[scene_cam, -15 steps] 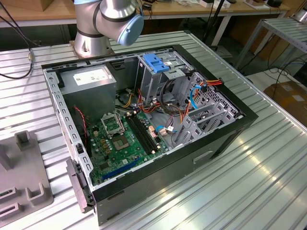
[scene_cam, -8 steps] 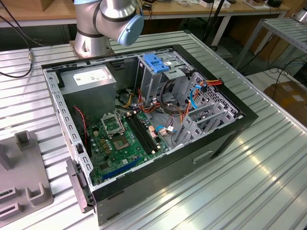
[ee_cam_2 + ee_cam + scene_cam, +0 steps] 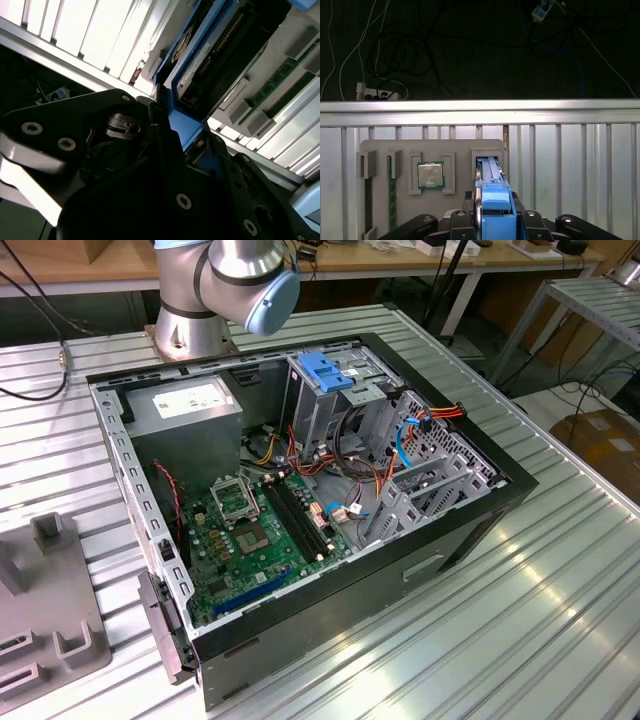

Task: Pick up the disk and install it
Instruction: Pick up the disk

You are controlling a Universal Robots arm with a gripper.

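Since it stands on edge at its slot in the grey fixture (image 3: 435, 146), the disk (image 3: 492, 197) is pinched across its blue bracket by the gripper (image 3: 492, 225), jaws pressed to both sides, probably to keep it upright. A processor chip (image 3: 430, 175) rests in the neighbouring pocket; the open computer case (image 3: 450, 560) stands nearby.

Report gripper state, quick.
The gripper is shut on the disk.
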